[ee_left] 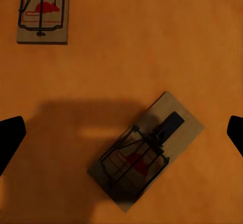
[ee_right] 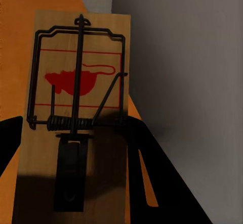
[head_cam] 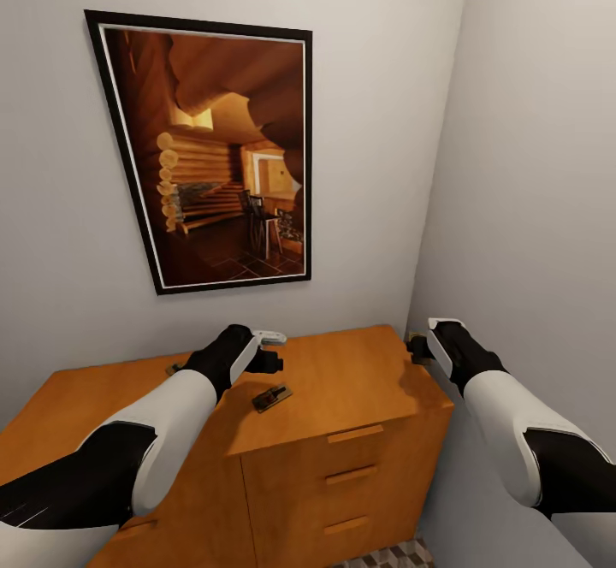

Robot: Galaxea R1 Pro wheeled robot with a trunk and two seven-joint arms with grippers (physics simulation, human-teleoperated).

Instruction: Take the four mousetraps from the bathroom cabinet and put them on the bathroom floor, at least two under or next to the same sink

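The right gripper point(head_cam: 419, 347) fingers are clenched on a mousetrap point(ee_right: 76, 113), held off the cabinet's point(head_cam: 342, 388) corner for carrying. The left gripper point(head_cam: 272, 361) hangs with fingers spread over a second mousetrap point(ee_left: 147, 150) on the cabinet top, likely for a grasp; a third mousetrap point(ee_left: 43, 14) lies nearby.

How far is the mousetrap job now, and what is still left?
None visibly placed yet. The right tool holds one mousetrap beside the cabinet. The left tool hovers open over another trap; a third lies nearby. All must still reach the floor.
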